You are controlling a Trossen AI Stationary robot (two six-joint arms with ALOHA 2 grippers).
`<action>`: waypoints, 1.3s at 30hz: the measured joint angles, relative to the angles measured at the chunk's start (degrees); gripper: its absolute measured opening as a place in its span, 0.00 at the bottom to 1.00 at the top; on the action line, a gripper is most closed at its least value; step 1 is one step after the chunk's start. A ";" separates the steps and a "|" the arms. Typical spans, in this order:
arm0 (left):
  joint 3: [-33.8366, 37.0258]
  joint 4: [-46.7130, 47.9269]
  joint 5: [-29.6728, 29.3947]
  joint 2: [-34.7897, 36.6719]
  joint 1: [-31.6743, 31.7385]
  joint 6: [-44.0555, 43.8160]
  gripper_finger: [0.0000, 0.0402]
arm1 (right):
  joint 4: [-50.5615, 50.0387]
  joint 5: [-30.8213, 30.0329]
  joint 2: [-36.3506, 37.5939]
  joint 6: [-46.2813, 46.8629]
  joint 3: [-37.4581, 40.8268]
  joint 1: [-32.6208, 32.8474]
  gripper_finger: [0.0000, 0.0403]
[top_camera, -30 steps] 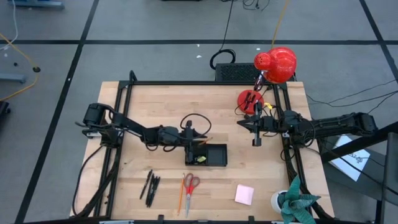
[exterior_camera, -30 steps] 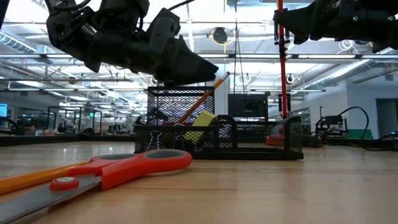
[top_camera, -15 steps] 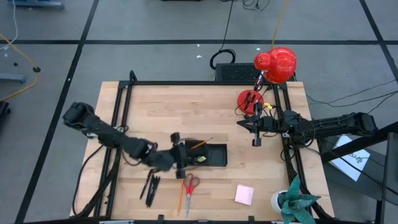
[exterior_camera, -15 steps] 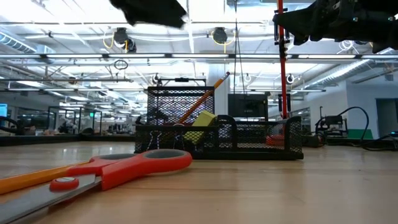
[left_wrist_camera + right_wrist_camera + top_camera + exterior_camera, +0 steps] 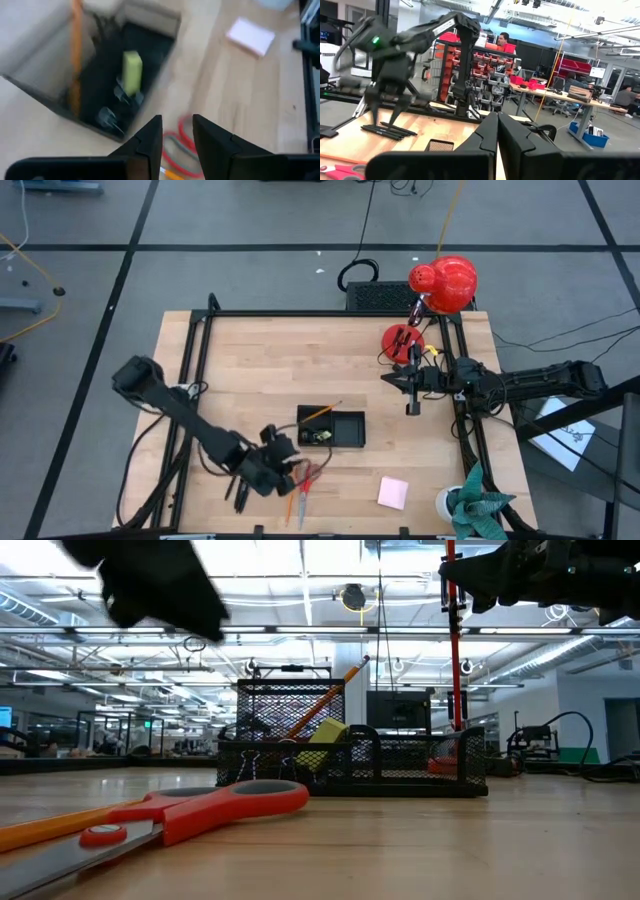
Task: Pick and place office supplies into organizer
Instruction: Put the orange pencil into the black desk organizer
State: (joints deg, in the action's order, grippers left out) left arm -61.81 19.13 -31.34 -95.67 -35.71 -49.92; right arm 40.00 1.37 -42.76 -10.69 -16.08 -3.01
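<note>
The left gripper [image 5: 283, 470] hangs low in the frame of the high view, just left of the red-handled scissors [image 5: 307, 477] and right of the black pens [image 5: 242, 476]. In the left wrist view its fingers [image 5: 150, 142] stand spread with a clear gap and nothing between them; the scissors' red loops show just beyond the tips. The step in hand appears to be the approach for the next pick, most likely the scissors, though motion blur leaves the exact target uncertain.

The organizer [image 5: 346, 430] sits at mid-table, just above and right of the left gripper. It already holds an orange pencil [image 5: 318, 701] leaning in its tall mesh cup, a yellow-green bit [image 5: 132, 73] and small binder clips [image 5: 108, 118]. Items not yet placed: the scissors, the pens, a second orange pencil [image 5: 290, 502] beside the scissors, and the pink sticky-note pad [image 5: 392, 492] at lower right.

The next move calls for lowering over the chosen item with the fingers straddling it, then closing.

The right gripper [image 5: 408, 394] waits at centre right of the high view, near the red lamp's base [image 5: 402, 338], fingers pressed together and empty.

Clearances: the items lie close to the table's [image 5: 260, 350] lower edge and close to one another, so a sweep could nudge a neighbour. Bare wood lies between the scissors and the organizer, giving a free carry path.
</note>
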 joint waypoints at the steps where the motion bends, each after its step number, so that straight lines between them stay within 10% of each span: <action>1: -0.01 -0.99 1.33 -1.94 -0.16 -2.00 0.28 | -0.01 0.00 0.00 0.23 0.00 0.00 0.01; 39: -7.23 -5.90 16.49 -19.35 -6.70 -11.71 0.37 | 2.98 0.20 0.00 -0.56 0.00 0.00 0.01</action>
State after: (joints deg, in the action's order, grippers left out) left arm -69.04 13.23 -14.85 -115.02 -42.41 -61.63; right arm 42.98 1.56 -42.76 -11.25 -16.08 -3.01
